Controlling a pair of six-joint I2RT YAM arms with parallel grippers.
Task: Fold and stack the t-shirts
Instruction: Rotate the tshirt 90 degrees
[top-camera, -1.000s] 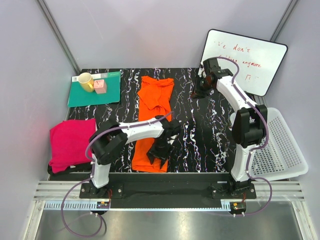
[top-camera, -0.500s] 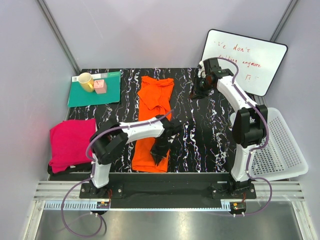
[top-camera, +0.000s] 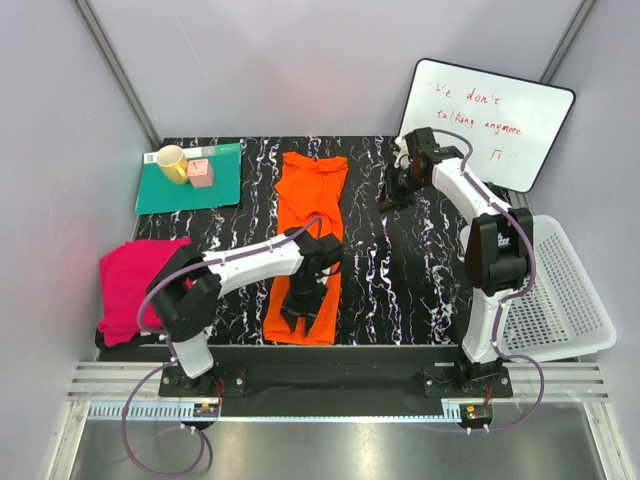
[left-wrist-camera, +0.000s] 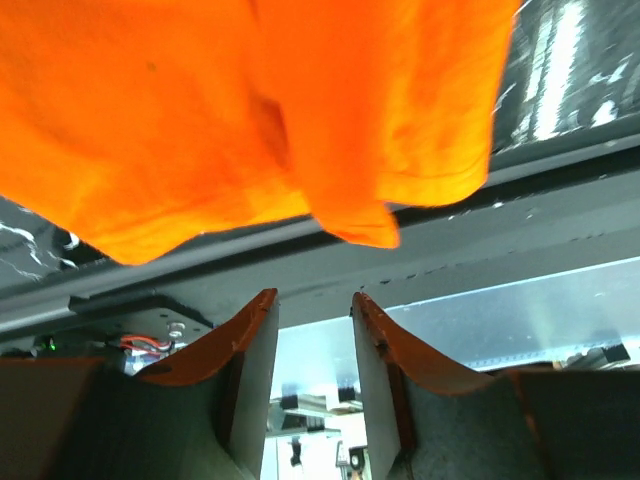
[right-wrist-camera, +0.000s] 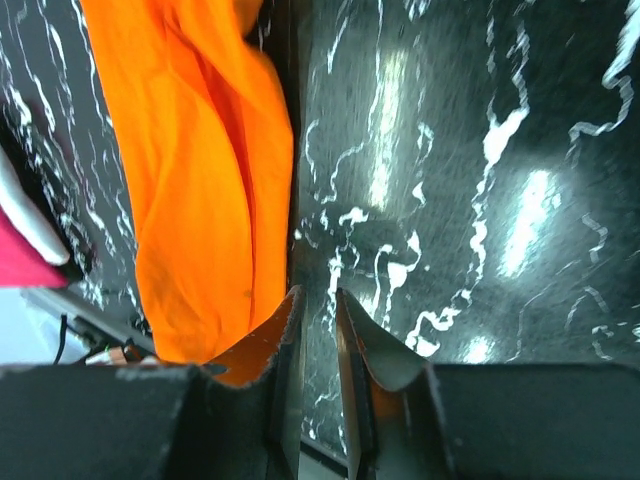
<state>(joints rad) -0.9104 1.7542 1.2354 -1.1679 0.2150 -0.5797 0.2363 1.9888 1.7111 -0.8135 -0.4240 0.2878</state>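
Your left fingers (top-camera: 297, 312) hang over the near end of the orange t-shirt (top-camera: 312, 200), partly spread and empty, while the magenta t-shirt (top-camera: 135, 285) lies folded at the tabletop's (top-camera: 420, 270) near left edge. The orange t-shirt runs as a long strip down the middle toward the far side. Right of its far end, your right fingers (top-camera: 388, 203) hover above bare tabletop, a narrow gap, holding nothing.
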